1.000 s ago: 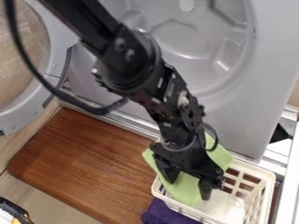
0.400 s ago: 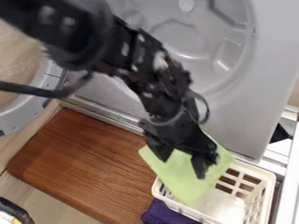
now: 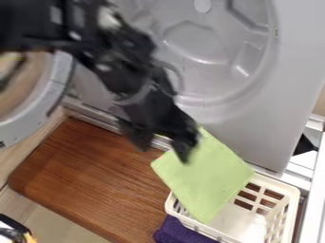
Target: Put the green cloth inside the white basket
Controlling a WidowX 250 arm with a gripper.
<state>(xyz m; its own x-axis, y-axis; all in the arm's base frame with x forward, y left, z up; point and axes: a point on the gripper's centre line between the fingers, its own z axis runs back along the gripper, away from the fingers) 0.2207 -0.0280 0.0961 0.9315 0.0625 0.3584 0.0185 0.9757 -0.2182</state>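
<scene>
Green cloth (image 3: 206, 178) partly over white basket (image 3: 292, 192), black gripper (image 3: 162, 152) nearby, 2 fingers spread

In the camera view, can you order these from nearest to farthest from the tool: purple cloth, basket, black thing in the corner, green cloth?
Nearest the tool first:
1. Green cloth, partly over the basket.
2. Basket, lower right.
3. Purple cloth, bottom edge.
4. Black thing, lower left corner.

The black arm (image 3: 32, 26) has small whitish patches (image 3: 109, 19), a thin looping cable (image 3: 180, 77), a greyish band (image 3: 134, 98) and a black two-finger gripper (image 3: 162, 147).
</scene>
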